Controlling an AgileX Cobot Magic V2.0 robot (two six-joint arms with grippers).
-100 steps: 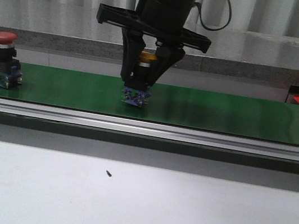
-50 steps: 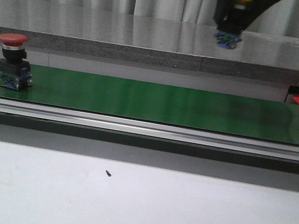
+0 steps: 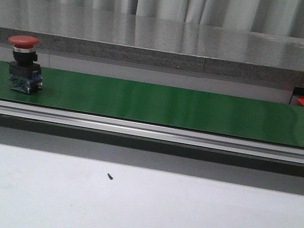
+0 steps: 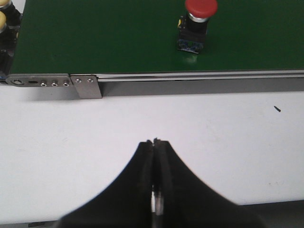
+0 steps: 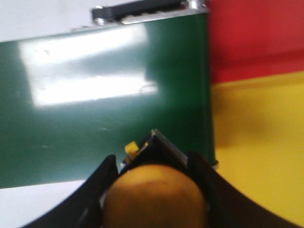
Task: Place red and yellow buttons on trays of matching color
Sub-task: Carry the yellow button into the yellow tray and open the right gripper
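A red button (image 3: 24, 64) with a black and blue body stands upright on the green belt (image 3: 170, 105) at the left; the left wrist view shows the red button (image 4: 195, 24) too. My left gripper (image 4: 156, 141) is shut and empty over the white table, short of the belt. My right gripper (image 5: 152, 164) is shut on a yellow button (image 5: 154, 197), held above the belt's end (image 5: 109, 95). Beside that end lie the red tray (image 5: 256, 38) and the yellow tray (image 5: 259, 147). Neither arm shows in the front view.
The belt's aluminium rail (image 3: 149, 131) runs across the front. A small black screw (image 3: 110, 176) lies on the white table. A grey counter (image 3: 152, 39) stands behind the belt. More yellow buttons (image 4: 4, 14) sit at the belt's end in the left wrist view.
The right arm lifted the yellow button off the belt, carried it up and right, and left the front view. The red button has ridden a little rightward along the belt.
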